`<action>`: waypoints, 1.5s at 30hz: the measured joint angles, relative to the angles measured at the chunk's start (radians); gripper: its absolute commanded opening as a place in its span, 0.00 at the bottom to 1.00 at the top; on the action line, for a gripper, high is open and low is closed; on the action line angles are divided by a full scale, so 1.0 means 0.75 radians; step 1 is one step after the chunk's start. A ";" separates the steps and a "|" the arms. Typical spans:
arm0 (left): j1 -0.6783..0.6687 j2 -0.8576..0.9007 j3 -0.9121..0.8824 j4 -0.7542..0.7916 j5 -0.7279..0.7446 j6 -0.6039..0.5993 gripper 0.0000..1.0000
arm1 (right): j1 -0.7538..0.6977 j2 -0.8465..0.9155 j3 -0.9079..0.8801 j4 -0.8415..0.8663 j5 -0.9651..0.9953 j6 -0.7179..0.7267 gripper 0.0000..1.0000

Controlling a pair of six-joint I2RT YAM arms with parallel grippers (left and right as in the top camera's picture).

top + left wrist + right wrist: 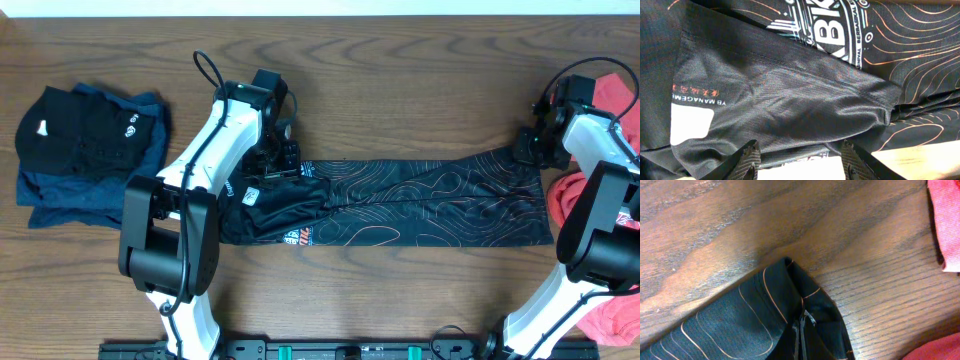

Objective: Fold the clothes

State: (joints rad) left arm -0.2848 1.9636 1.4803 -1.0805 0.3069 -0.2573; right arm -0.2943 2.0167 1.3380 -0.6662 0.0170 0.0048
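Wooden counter (400,80) carries a long-folded black jersey (420,205). Left pincer (800,152) hovers apart over it. Whether the shut right pincer (528,146) grips, I cannot tell.

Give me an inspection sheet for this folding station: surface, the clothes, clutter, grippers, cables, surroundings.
Surface: dark wood-grain table, no spills seen.
Job's things: black jersey lies as a long band across the middle; red T-shirt is bunched at the right edge.
Clutter: dark pile of black and navy clothes at the far left.
Grippers: left gripper is open over the jersey's sleeve end. Right gripper is at the jersey's far right corner; it is shut.
Cables: black loop on the left arm, black cable arching over the right arm.
Surroundings: pale strip beyond the far edge, black rail along the near edge.
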 measured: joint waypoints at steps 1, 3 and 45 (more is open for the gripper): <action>0.000 0.000 0.000 0.000 0.000 0.000 0.54 | 0.000 0.000 0.000 -0.003 0.000 0.000 0.01; 0.000 0.000 0.000 0.000 0.000 0.000 0.54 | 0.000 0.000 0.000 -0.017 0.001 0.000 0.01; 0.000 0.000 0.000 0.004 0.000 0.000 0.54 | -0.081 -0.113 0.000 -0.535 0.128 0.013 0.60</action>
State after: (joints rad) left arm -0.2848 1.9636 1.4803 -1.0775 0.3069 -0.2573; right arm -0.3553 1.9320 1.3380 -1.0672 0.1131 0.0143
